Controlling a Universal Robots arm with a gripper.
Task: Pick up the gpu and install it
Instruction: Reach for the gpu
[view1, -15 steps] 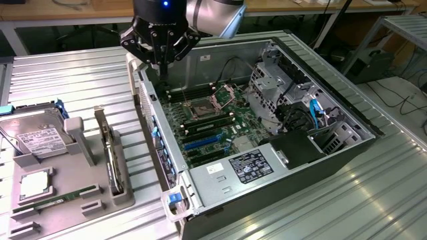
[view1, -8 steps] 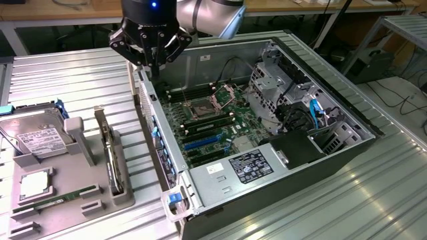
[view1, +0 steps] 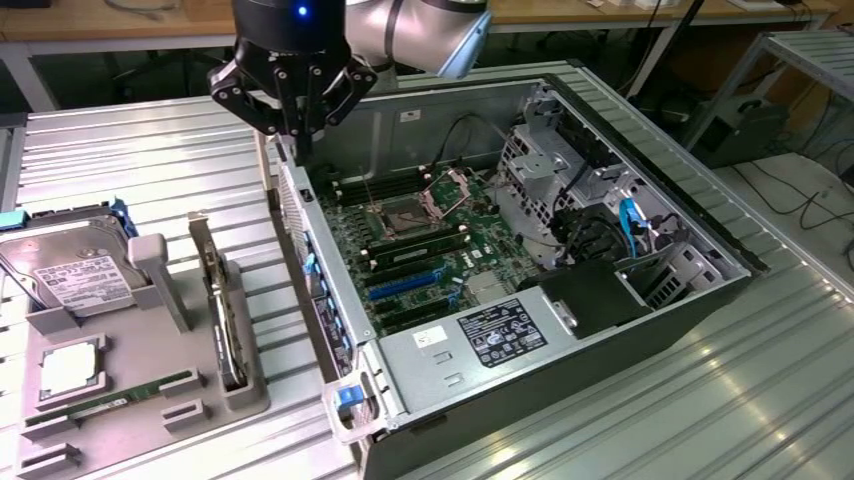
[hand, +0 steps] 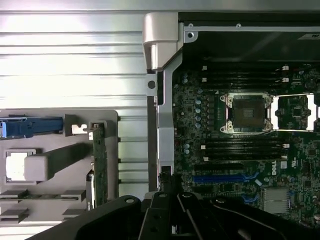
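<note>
Exterior view: tray (view1: 134, 352) holds gpu (view1: 228, 322) upright, hard drive (view1: 74, 277).

Case (view1: 641, 380) open on top, motherboard (view1: 414, 250) clear from above; drive cage (view1: 547, 170) and PSU (view1: 497, 335) crowd the exterior view's right. gpu (view1: 216, 300) upright in tray (view1: 247, 398), free above.

the ribbed sheet-metal table top (view1: 134, 160) is pale grey and runs across the whole scene. in the wrist view its ridges (hand: 70, 55) catch strong light and glare nearly white. along the far edge stands a wooden workbench (view1: 80, 20) on white legs (view1: 27, 70), with dark shadow beneath it. at the exterior view's right stands a second metal-topped table (view1: 814, 45), with a dark box (view1: 741, 130) beside it on the floor (view1: 787, 235). loose black cables (view1: 801, 200) trail over that pale floor.
</note>
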